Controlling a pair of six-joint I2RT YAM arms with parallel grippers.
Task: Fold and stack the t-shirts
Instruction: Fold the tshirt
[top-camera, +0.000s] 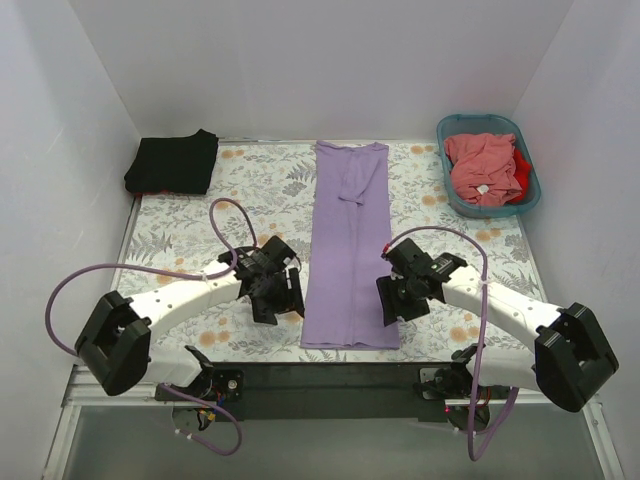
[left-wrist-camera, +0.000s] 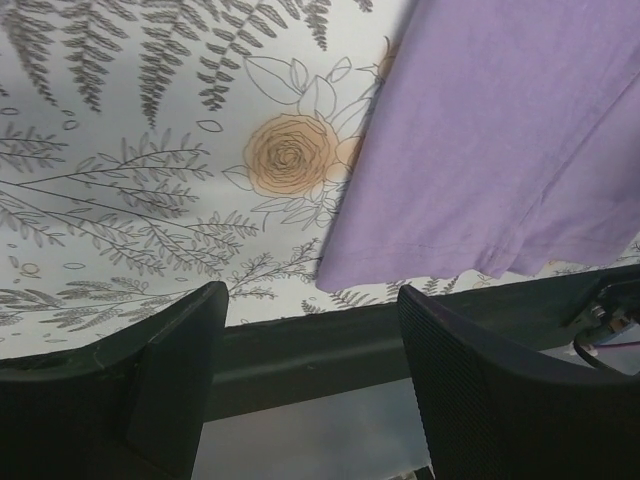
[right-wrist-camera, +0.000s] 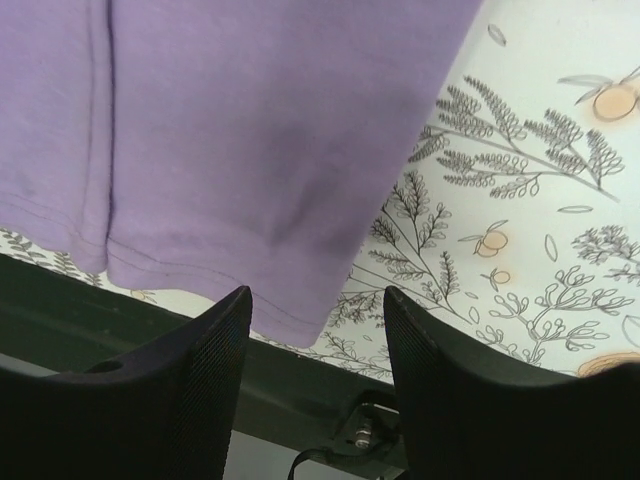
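Here we are at the near hem of the lavender t-shirt (top-camera: 350, 250). It lies flat on the table (top-camera: 180, 230) as a long narrow strip, sleeves tucked in, running from the far edge down to the near edge between my two arms. I'd call the lengthwise folds done; the step in hand is the crosswise fold, bringing the near hem up toward the collar.

My left claw (top-camera: 275, 295) hangs just beside the strip's left edge, fingers spread wide and holding nothing. In its wrist view the near-left corner of the cloth sits just ahead and a little right of the gap. My right claw (top-camera: 400, 298) mirrors it at the right edge, also spread and empty, and its wrist view puts the near-right corner almost between the fingers (right-wrist-camera: 215, 350). Both arms reach in from the outer sides, elbows out, wrists angled inward and down toward the hem.

Next, as I judge it, both claws must drop onto those two corners, pinch every layer together, then lift and carry the hem away from me evenly. If one side leads, the soft cotton will skew.

The black t-shirt (top-camera: 172, 162) sits folded at the far left corner, my likely stacking spot. The salmon-pink t-shirt (top-camera: 482, 165) and red t-shirt (top-camera: 522, 165) wait crumpled in the teal basket (top-camera: 530, 200), far right.
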